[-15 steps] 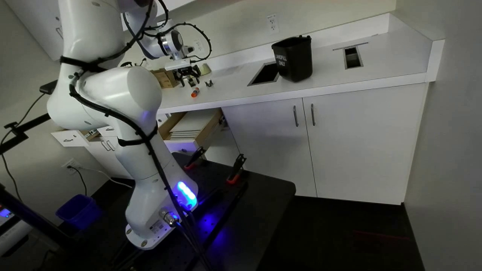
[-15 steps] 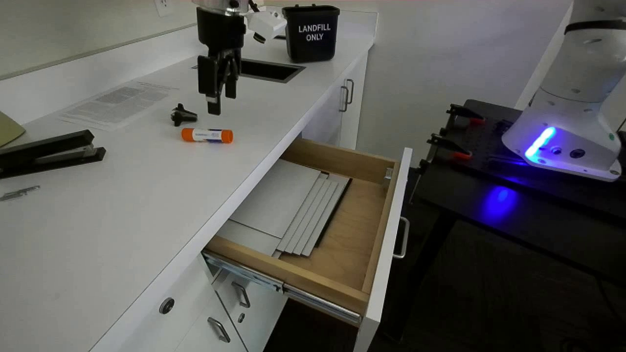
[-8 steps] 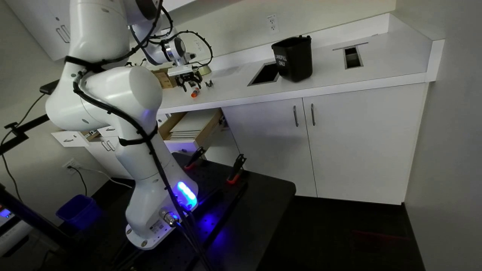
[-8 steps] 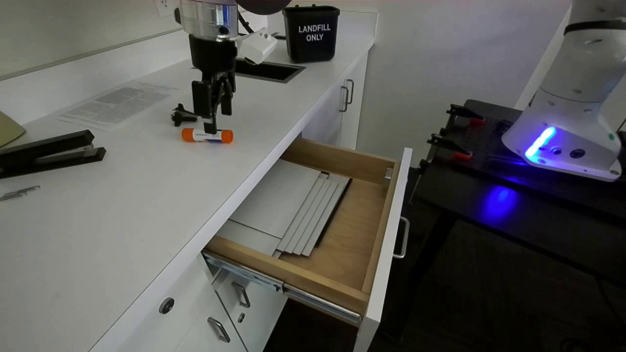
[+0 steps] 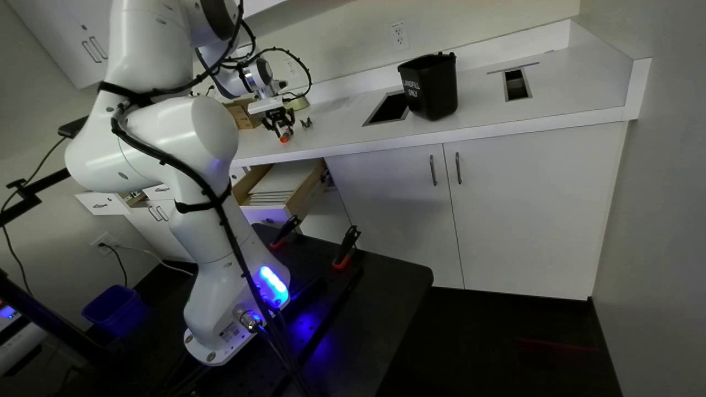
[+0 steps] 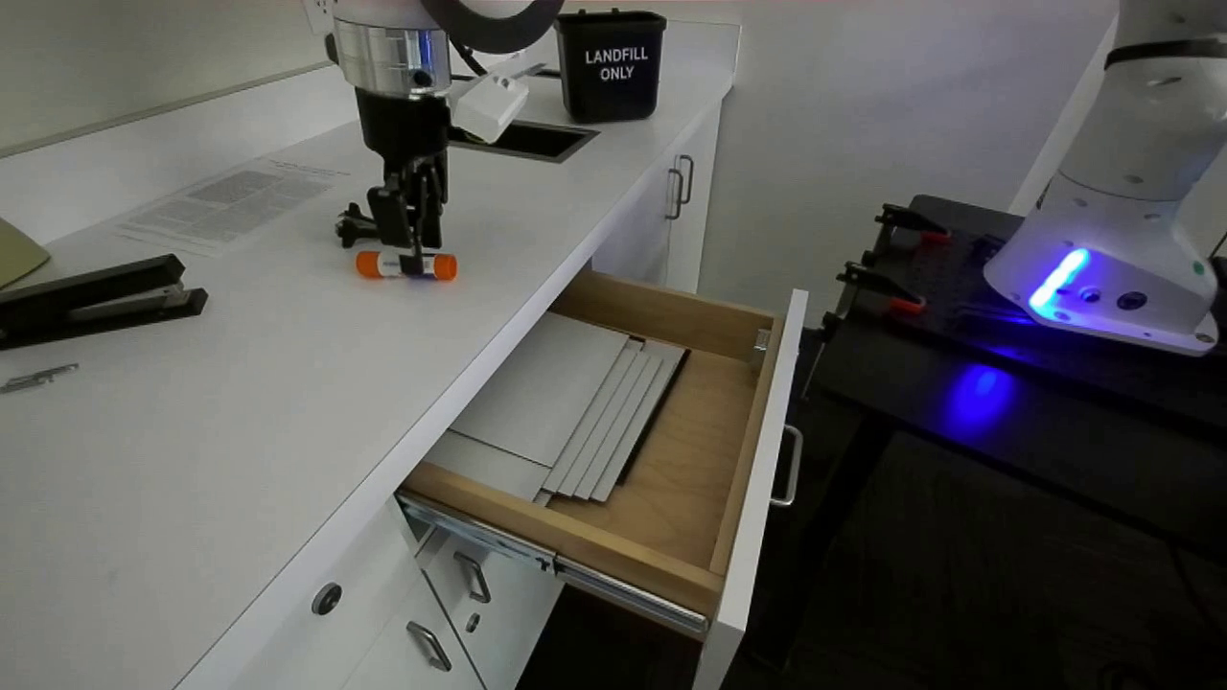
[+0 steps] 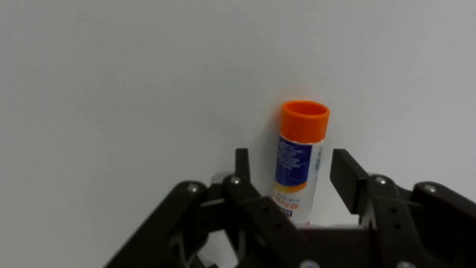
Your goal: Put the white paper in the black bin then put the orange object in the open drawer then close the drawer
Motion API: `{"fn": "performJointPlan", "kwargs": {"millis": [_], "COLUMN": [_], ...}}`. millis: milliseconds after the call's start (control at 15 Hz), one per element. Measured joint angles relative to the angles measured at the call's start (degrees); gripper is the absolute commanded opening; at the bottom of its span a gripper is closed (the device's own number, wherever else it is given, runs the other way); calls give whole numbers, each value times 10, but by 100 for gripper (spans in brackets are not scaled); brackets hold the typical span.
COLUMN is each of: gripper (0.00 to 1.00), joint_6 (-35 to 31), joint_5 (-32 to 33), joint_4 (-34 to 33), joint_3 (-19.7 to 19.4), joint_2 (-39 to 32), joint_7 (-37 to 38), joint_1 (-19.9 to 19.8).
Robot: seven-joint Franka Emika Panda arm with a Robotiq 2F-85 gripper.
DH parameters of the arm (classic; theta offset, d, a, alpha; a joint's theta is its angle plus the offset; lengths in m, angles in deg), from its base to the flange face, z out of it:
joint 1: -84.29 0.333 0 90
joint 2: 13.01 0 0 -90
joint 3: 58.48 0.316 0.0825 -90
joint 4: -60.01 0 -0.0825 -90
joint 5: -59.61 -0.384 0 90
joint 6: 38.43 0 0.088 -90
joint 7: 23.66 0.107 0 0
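Note:
The orange object is a glue stick with orange ends [image 6: 444, 267], lying on the white counter; it also shows in the wrist view [image 7: 305, 128]. My gripper [image 7: 290, 163] is open, with one finger on each side of the glue stick and gaps on both sides. In an exterior view, the gripper [image 6: 422, 254] is low over the glue stick and hides part of it. The black bin [image 5: 433, 88] stands upright on the counter; its contents are hidden. The drawer [image 6: 705, 460] is open. Printed white sheets [image 6: 240, 196] lie flat near the wall; whether these are the task's paper, I cannot tell.
A small black knobbed item [image 6: 357, 228] lies close behind the glue stick. A black stapler [image 6: 96, 299] lies further along the counter. A dark sink opening [image 6: 537, 141] lies before the bin. Flat grey boards [image 6: 546, 402] lie in the drawer. A cardboard box [image 5: 241, 114] stands near the gripper.
My gripper has moved down to the glue stick, from above it to fingers on either side of it. The glue stick, bin and drawer have not moved.

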Motion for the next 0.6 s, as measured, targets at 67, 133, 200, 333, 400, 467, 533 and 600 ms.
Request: {"fn": "performJointPlan", "kwargs": {"millis": [67,133,200,333,400,467,533,600], "gripper": [21,15,6,8,8,8,8,8], "joint_6": [3,6,10,22,28,36,43,48], "joint_5": [1,2,2,5,8,12,17,24], "joint_4": [-6,-10,-15,-27,-33,-39,-44,-46], "joint_3": [-2,-4,-4,-5,-6,-6,-7,-10], "joint_2": [-3,-6,-9,-15,-18,-20,-21,-21], "joint_7": [2,3,3,4,4,6,13,19], "joint_1": [2,5,7,10,12,13,16,19]}}
